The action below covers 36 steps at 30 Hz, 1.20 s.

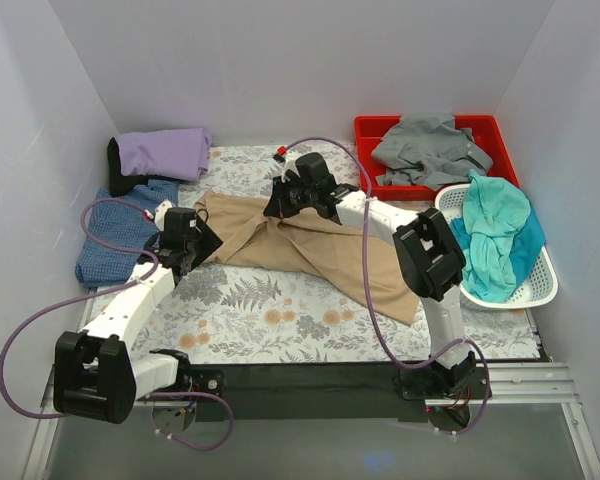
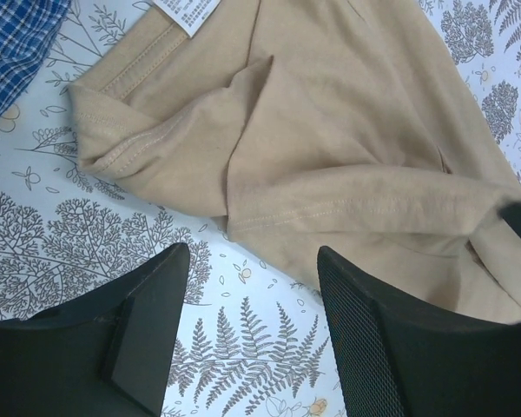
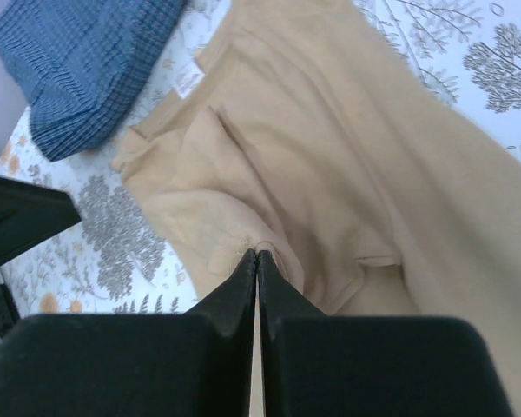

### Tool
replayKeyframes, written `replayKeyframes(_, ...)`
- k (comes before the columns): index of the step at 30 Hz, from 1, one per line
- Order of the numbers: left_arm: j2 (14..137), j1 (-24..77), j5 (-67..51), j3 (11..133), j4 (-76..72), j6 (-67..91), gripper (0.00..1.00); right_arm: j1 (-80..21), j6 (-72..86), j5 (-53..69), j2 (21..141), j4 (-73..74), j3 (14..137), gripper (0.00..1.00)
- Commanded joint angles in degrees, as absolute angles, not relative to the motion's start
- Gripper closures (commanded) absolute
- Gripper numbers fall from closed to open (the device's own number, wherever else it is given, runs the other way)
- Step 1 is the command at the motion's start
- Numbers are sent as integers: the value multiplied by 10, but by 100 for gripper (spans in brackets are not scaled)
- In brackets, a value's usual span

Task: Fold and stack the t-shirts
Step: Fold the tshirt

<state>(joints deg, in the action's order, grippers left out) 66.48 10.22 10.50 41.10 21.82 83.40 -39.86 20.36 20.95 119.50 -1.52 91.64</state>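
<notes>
No legible text was found in any view. One white label [image 2: 187,12] was located at the neck seam of the tan shirt [image 2: 347,130]. In the left wrist view it carried faint dark marks, too small to read. In the right wrist view the same label appeared only as a pale patch, with no characters resolvable.

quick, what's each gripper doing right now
left gripper: open, holding nothing
right gripper: closed, pinching the tan shirt
</notes>
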Motion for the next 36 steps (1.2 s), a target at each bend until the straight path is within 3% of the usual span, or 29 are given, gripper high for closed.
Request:
replayKeyframes(1, 673, 99, 96, 432, 201, 814, 41, -382, 222, 231, 1244, -25, 957, 99)
replayKeyframes(5, 709, 99, 29, 426, 168, 795, 41, -374, 229, 238, 1280, -25, 994, 93)
replayKeyframes(9, 766, 99, -33, 423, 145, 788, 45, -374, 223, 233, 1284, -30, 994, 97)
replayKeyframes(20, 805, 99, -9, 410, 90, 808, 64, -373, 208, 240, 1274, -33, 975, 97)
replayKeyframes(25, 806, 99, 10, 411, 84, 805, 100, -373, 207, 238, 1263, -41, 950, 97)
replayKeyframes(36, 856, 95, 74, 526, 83, 772, 100, -371, 185, 221, 1244, -40, 925, 98)
